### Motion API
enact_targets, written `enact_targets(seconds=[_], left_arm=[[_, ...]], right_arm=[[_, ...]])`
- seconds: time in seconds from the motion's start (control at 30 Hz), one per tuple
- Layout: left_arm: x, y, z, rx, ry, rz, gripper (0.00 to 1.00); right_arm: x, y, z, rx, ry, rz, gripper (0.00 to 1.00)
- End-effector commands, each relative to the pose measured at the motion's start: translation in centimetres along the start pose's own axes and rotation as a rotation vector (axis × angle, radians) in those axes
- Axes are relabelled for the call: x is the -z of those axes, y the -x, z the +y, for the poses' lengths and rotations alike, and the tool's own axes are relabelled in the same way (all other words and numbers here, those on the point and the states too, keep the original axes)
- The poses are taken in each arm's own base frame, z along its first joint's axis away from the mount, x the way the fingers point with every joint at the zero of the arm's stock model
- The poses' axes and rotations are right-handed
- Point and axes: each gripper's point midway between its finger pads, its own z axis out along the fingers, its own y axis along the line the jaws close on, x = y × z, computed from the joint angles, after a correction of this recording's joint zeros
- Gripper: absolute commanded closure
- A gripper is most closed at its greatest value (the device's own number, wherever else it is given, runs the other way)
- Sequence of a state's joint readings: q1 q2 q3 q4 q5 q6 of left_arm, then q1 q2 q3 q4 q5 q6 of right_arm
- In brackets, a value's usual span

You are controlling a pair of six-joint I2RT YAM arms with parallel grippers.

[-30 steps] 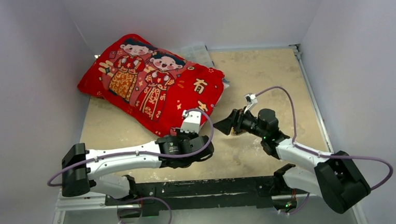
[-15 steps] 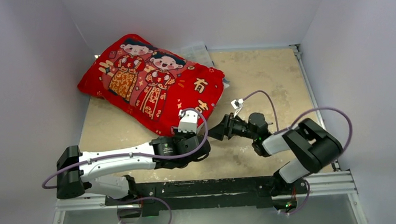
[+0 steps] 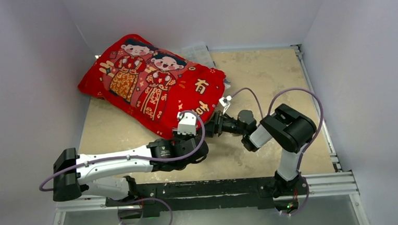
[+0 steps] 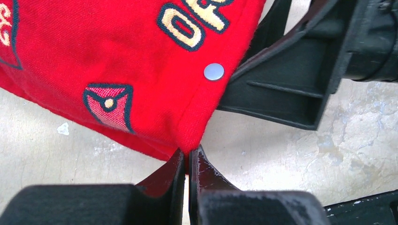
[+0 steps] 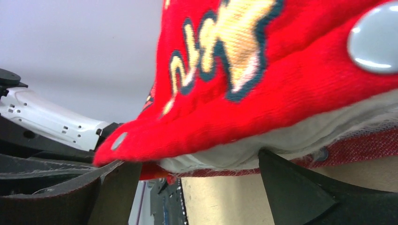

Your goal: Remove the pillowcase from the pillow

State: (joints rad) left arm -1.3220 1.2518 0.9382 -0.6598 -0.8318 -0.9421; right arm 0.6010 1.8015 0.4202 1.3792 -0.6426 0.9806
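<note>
- One pillowcase [image 3: 151, 84], bright red, is lying on the beige worktop [image 3: 268, 77] toward its far left corner, set at a slant, with one short end near the left wall.
- Two black-haired cartoon children are showing on its top face, side by side, with gold characters printed toward the near right end.
- One pillow [image 5: 291, 140] is sitting inside the cover. Only a white strip of it is showing, at the open mouth in the right wrist view (the rest is hidden by red fabric).
- Two arms are reaching to the same near right end of the pillowcase, one from each side.
- The left end effector [image 4: 188, 161] is clamping the near corner of the pillowcase. Its two fingers are pressed together with a sliver of red hem between them.
- The right end effector [image 5: 202, 180] is standing wide open and gripping nothing. Its two fingers are spread to either side under the mouth of the cover, and the red flap and white filling are hanging between and above them.
- One silver snap [image 4: 214, 71] is showing in the left wrist view, just beside a right finger [image 4: 281, 89].
- Two snaps are showing on the red flap in the right wrist view.
</note>
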Motion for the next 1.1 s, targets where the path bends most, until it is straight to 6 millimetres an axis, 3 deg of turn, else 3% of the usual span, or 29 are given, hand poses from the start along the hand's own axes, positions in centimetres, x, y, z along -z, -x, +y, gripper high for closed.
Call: enact_targets(seconds=[0.0, 0.2, 0.37, 0.53, 0.57, 0.63, 0.7, 0.73, 0.77, 0.97, 1.07], left_arm=[[0.5, 1.3, -1.2, 0.081, -0.062, -0.032, 1.00], [0.3, 0.9, -1.2, 0.087, -0.069, -0.031, 1.00], [0.1, 0.5, -1.5, 0.082, -0.078, -0.019, 1.00], [0.1, 0.4, -1.3, 0.072, -0.069, -0.018, 1.00], [0.1, 0.4, -1.0, 0.071, -0.061, -0.020, 1.00], [0.1, 0.3, -0.3, 0.071, -0.038, -0.028, 1.00], [-0.1, 0.3, 0.9, 0.066, 0.012, -0.048, 1.00], [-0.2, 0.3, 1.7, 0.064, 0.043, -0.055, 1.00], [-0.3, 0.2, 2.5, 0.063, 0.074, -0.056, 1.00], [-1.8, -0.6, 7.9, 0.079, 0.261, -0.062, 1.00], [-2.5, -1.4, 11.0, 0.105, 0.367, -0.077, 1.00]], right_arm=[[-0.9, 0.4, 0.4, 0.001, 0.053, -0.025, 0.02], [-2.2, -0.9, -1.4, -0.048, -0.019, -0.021, 0.01], [-3.8, -0.8, -0.3, -0.019, 0.031, -0.014, 0.01], [-4.3, 1.4, 2.2, 0.043, 0.082, -0.069, 0.05], [-4.3, 1.7, 2.6, 0.053, 0.086, -0.081, 0.09], [-4.2, 2.4, 3.1, 0.065, 0.083, -0.101, 0.33], [-4.0, 2.5, 3.0, 0.065, 0.063, -0.105, 0.69], [-3.8, 2.3, 3.0, 0.063, 0.057, -0.098, 0.95], [-3.6, 2.0, 3.0, 0.056, 0.052, -0.087, 1.00], [-1.3, 2.0, 5.2, 0.073, 0.061, -0.105, 1.00], [-0.1, 3.0, 6.9, 0.107, 0.050, -0.138, 1.00]])
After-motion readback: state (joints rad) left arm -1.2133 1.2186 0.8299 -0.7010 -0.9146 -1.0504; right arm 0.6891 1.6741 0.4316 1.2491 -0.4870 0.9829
